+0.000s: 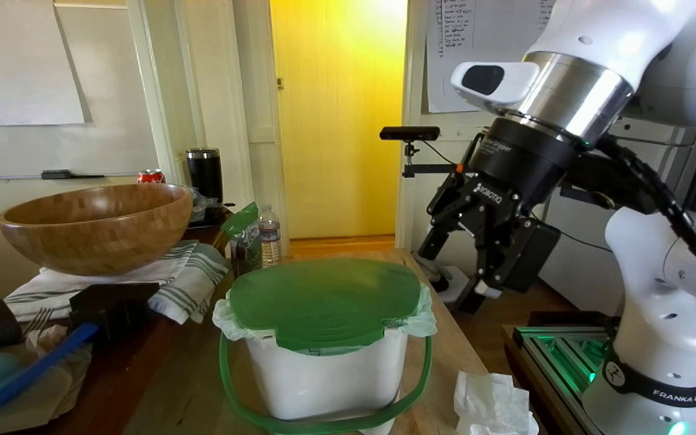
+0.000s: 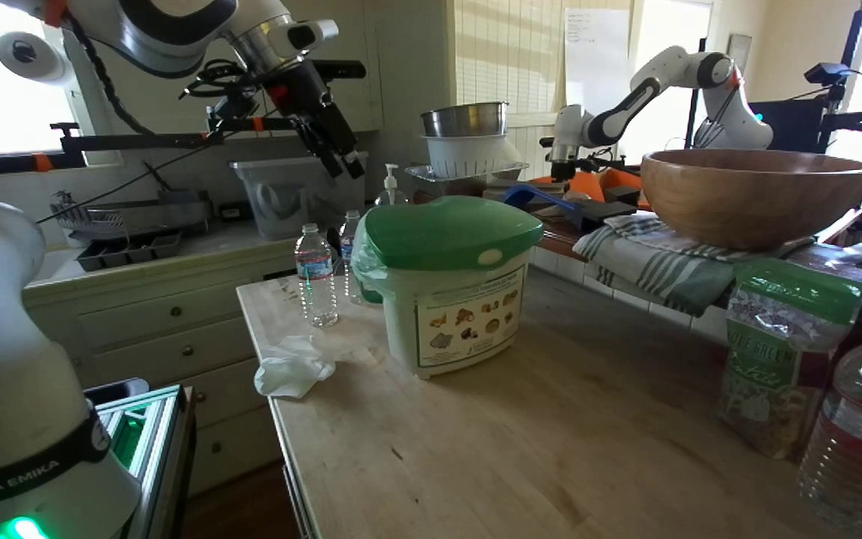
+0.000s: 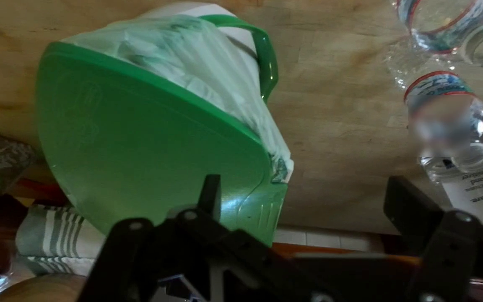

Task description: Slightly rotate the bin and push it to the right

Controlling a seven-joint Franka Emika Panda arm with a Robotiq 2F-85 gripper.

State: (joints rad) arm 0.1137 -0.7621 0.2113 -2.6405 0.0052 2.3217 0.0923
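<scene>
The bin stands upright on the wooden table, with its white body in both exterior views (image 1: 330, 377) (image 2: 401, 329). Its green lid (image 3: 149, 142) is closed and fills the left of the wrist view. A pale liner bag sticks out under the lid's rim. The green handle (image 1: 426, 368) hangs down around the bin's near side in an exterior view. My gripper, seen in both exterior views (image 1: 451, 275) (image 2: 345, 168), is above the table, apart from the bin. In the wrist view the fingers (image 3: 304, 182) are wide apart with nothing between them; one finger overlaps the lid in the picture.
Clear bottles (image 2: 316, 281) and a crumpled white tissue (image 2: 292, 367) are near the bin by the table edge. A wooden bowl (image 1: 94, 235) sits on a striped towel (image 1: 185, 284). A green food bag (image 2: 783, 359) and a water bottle (image 2: 861, 427) stand at another side.
</scene>
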